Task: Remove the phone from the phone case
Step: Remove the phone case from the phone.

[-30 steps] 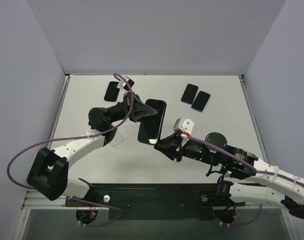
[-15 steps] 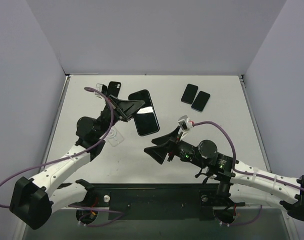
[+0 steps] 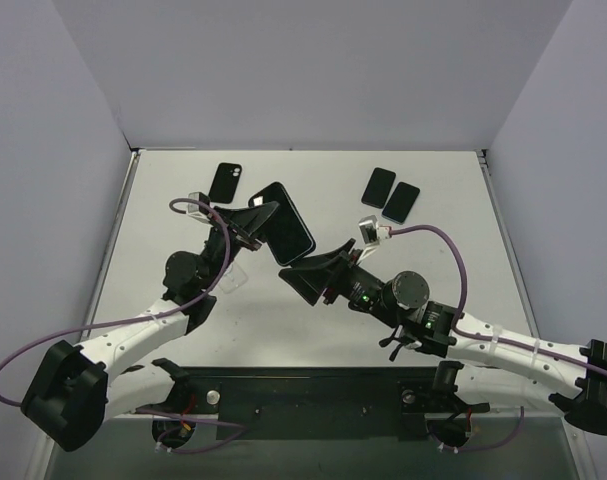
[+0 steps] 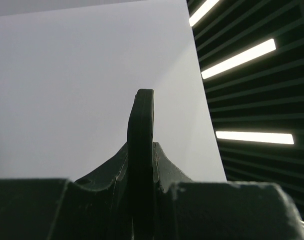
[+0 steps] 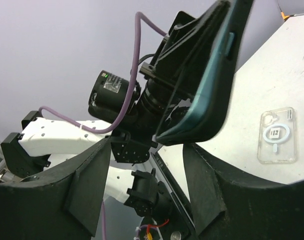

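A phone in a dark teal case [image 3: 286,222] is held up off the table, tilted. My left gripper [image 3: 255,220] is shut on its left side. In the left wrist view the cased phone [image 4: 141,130] stands edge-on between the fingers of my left gripper [image 4: 141,165]. My right gripper [image 3: 303,273] is open and empty, just below the phone's near end. In the right wrist view the cased phone [image 5: 214,80] hangs above and between my right gripper's [image 5: 147,167] spread fingers, apart from them.
A clear empty case [image 3: 233,274] lies flat on the white table [image 3: 433,250] under the left arm; it also shows in the right wrist view [image 5: 277,136]. One dark phone [image 3: 226,182] lies at the back left, two more [image 3: 391,194] at the back right.
My left gripper has lowered the cased phone, carried it left and tilted it. My right arm has moved forward and turned, its open gripper now close under the phone.
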Available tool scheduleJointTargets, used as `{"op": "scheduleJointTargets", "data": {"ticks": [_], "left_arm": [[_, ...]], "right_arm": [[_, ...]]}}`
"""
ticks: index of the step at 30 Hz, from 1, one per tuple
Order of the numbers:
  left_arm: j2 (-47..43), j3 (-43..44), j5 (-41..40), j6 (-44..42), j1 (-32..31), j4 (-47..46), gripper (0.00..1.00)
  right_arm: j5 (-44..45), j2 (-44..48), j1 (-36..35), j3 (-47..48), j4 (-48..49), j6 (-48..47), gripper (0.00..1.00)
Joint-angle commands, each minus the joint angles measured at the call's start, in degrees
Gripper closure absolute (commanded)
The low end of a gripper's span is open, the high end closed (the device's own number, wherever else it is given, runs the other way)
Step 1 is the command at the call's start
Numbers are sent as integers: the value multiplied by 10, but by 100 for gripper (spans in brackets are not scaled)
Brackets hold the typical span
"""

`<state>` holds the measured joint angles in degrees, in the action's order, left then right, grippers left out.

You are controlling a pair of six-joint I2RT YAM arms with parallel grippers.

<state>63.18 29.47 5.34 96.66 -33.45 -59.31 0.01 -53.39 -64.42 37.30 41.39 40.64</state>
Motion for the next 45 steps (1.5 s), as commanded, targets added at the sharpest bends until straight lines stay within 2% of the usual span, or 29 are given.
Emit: {"op": "scheduleJointTargets", "data": {"ticks": [1,8,12,16,21,24,27,29,31,33,36,40,41,45], "left_arm": [[-7,16,-38,34,-13,-116,100],[5,16,-46,38,-35,-127,100],[12,18,-48,39,-41,-134,100],[7,16,-48,29,-45,-130,100],[5,16,-64,20,-53,-131,100],[2,17,-63,21,-54,-126,100],[-2,22,-63,34,-53,-113,100],[-7,36,-27,50,-50,-80,100],[-10,53,10,68,-42,-52,100],[-8,63,37,89,-38,-66,100],[1,75,66,121,-36,-101,100],[3,96,94,160,-34,-147,100],[4,99,105,165,-34,-156,100],[14,94,98,195,-33,-223,100]], "right_arm": [[34,-13,3,29,30,0,46],[45,-33,3,38,38,-6,56],[47,-39,3,44,36,-7,65],[60,-34,3,30,58,-2,66],[125,-30,3,31,12,1,72],[132,-29,4,28,5,-14,84],[130,-26,4,22,-14,-91,100],[107,-27,10,8,-17,-148,100],[48,-35,22,-8,-19,-210,100],[4,-50,40,-9,-43,-252,100],[-76,-70,95,-20,-41,-275,100],[-134,-92,170,-44,4,-282,100],[-164,-101,179,-44,16,-272,100],[-180,-104,193,-27,-4,-301,100]]}}
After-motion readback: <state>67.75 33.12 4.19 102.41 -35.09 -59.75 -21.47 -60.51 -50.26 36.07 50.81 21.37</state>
